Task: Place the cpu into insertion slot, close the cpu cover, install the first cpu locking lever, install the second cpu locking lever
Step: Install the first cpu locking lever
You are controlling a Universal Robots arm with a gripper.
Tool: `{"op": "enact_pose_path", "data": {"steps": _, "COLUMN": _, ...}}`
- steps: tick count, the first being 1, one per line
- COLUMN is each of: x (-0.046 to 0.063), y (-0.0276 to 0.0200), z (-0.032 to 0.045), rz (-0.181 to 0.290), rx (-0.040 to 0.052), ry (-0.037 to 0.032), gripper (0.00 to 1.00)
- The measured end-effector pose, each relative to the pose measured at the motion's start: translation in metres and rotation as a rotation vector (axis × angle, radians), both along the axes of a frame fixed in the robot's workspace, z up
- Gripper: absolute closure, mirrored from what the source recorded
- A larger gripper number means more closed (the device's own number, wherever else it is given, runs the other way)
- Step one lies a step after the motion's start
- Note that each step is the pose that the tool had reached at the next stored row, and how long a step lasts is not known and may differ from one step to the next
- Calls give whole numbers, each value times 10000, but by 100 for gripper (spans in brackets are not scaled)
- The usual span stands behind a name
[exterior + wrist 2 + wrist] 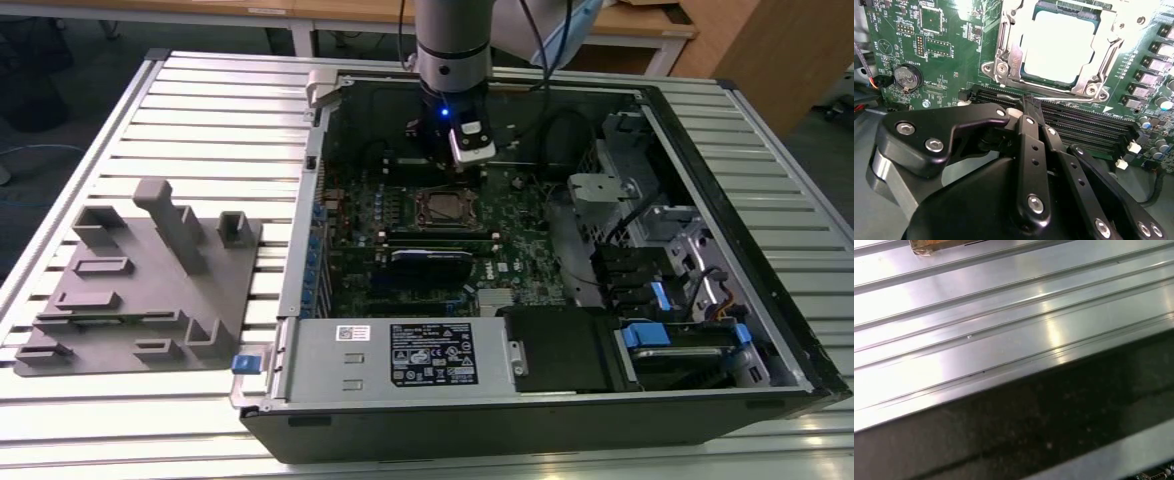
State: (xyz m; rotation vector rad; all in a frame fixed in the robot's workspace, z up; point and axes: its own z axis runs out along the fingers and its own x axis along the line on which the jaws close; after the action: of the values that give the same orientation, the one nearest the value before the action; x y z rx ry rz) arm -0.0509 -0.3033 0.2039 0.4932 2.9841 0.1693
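The cpu (1054,47) lies flat in the insertion slot (1004,70), its pale metal top showing through the cut-out of the cpu cover (1097,65). The silvery cover lies down over the chip. In the exterior view the slot (445,208) sits mid-board inside the open computer case. My gripper (1029,104) hangs just beside the slot, over the long black memory slots, with its black fingers (1030,145) pressed together and nothing between them. Seen from outside, the gripper (461,165) is just behind the slot, above the board. I cannot tell how the locking levers stand.
The case (534,400) lies open on a slatted aluminium table (200,110), also seen in the first wrist view (1004,325). A grey fixture block (147,280) stands at the exterior view's left. Memory slots (1089,127), a coin battery (906,76) and drive cages (667,290) surround the socket.
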Motion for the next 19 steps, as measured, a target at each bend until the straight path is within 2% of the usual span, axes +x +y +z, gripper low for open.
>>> {"op": "enact_pose_path", "data": {"steps": 5, "x": 0, "y": 2, "z": -2, "rz": -245, "rx": 1, "ry": 0, "gripper": 89}}
{"op": "enact_pose_path", "data": {"steps": 12, "x": 0, "y": 1, "z": -4, "rz": -1069, "rx": -1, "ry": 0, "gripper": 89}}
{"op": "enact_pose_path", "data": {"steps": 19, "x": 0, "y": 3, "z": -16, "rz": -1438, "rx": -37, "ry": -1, "gripper": 89}}
